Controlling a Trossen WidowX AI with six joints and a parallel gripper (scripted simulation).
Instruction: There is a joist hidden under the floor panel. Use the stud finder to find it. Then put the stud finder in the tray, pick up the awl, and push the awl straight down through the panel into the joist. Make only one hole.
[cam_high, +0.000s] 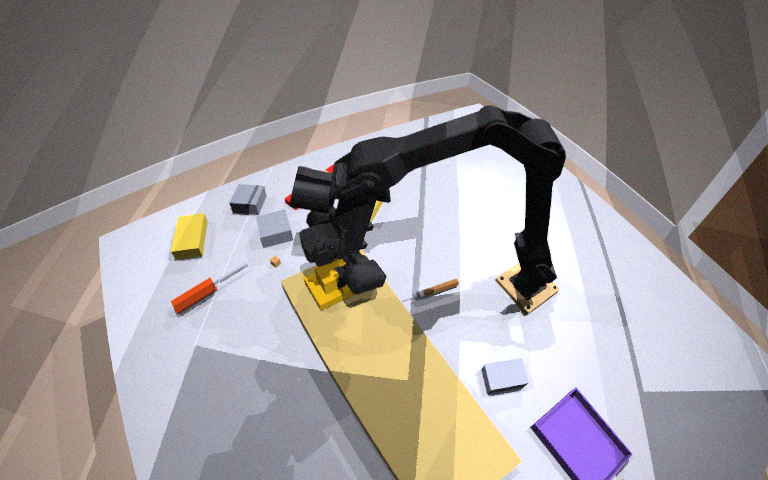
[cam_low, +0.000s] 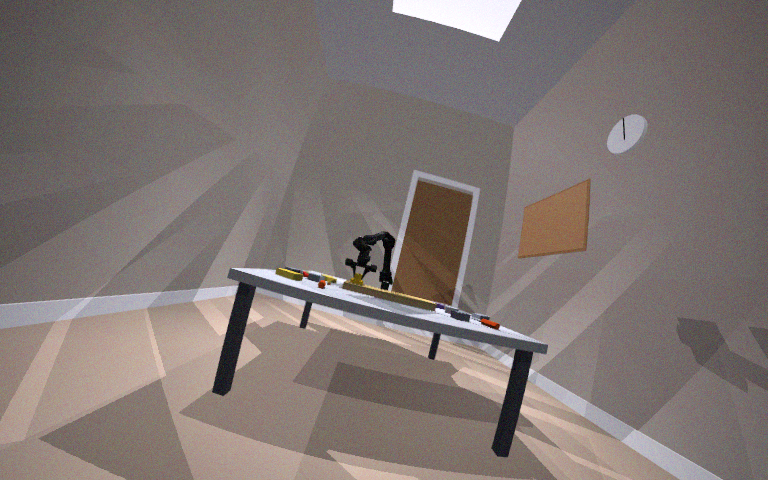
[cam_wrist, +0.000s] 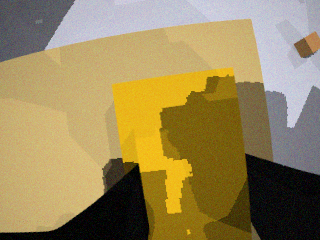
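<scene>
Broadly, the worktop (cam_high: 679, 316) is carrying the long floor panel (cam_high: 396, 384), with the purple tray (cam_high: 581, 435) lying past its near end. At the panel's far end the tool (cam_high: 339, 280) is pinching the yellow stud finder (cam_high: 323, 289), which is resting flat on the panel. Nearby, the awl (cam_high: 437, 289) is lying just beside the panel's edge, while an orange screwdriver (cam_high: 194, 294) and a tiny brown cube (cam_high: 275, 260) are lying on the other side.

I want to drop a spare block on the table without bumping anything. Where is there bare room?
Bare stretches: between the arm base and the purple tray, right of the grey block; and near the table edge below the red screwdriver, left of the floor panel. It is crowded around the gripper holding the stud finder.
</scene>
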